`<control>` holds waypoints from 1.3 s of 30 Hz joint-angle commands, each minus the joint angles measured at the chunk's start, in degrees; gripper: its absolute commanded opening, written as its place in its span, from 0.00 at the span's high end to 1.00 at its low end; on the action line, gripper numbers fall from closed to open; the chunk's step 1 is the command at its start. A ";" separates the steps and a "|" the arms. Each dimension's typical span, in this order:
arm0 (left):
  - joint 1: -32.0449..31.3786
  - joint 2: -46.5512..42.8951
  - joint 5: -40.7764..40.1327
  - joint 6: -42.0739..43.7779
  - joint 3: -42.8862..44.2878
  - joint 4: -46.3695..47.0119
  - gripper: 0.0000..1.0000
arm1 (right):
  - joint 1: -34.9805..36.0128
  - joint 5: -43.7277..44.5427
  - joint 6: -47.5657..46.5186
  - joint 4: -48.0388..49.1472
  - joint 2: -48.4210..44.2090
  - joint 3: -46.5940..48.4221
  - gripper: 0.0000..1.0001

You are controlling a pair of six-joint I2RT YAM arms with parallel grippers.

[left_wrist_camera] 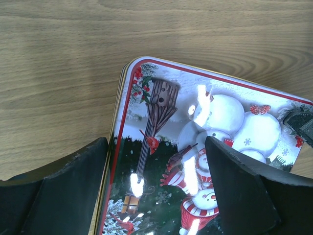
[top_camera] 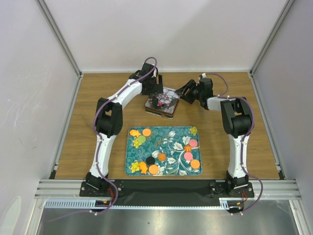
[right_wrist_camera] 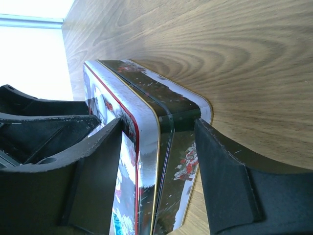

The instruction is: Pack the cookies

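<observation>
The cookies lie on a teal flowered tray [top_camera: 168, 147]: orange [top_camera: 146, 132], green [top_camera: 141, 139], pink [top_camera: 188, 156] and black [top_camera: 150, 160] discs. Behind the tray stands a closed snowman tin [top_camera: 164, 105]. My left gripper [top_camera: 156, 92] is open just above the tin's lid [left_wrist_camera: 161, 161], one finger [left_wrist_camera: 73, 191] at the lid's left edge and the other over the snowmen. My right gripper [top_camera: 182, 94] is turned on its side at the tin's right corner [right_wrist_camera: 161, 147]. One finger lies on the lid and the other against the base.
White walls with metal rails enclose the wooden table [top_camera: 220, 147]. The tray fills the near centre between the arm bases. Bare wood lies left and right of the tin and behind it.
</observation>
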 commanded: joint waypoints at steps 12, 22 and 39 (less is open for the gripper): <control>-2.51 0.81 2.91 4.48 -0.22 -8.39 0.09 | 1.20 4.68 -0.05 -12.63 0.84 0.08 0.75; -3.57 -0.16 5.37 5.62 0.92 -8.39 0.06 | 2.69 4.24 -0.49 -11.40 -2.33 -5.63 0.87; -3.74 1.95 6.08 7.20 5.40 -10.24 0.04 | 8.93 4.94 4.25 -3.49 -9.62 -17.49 0.98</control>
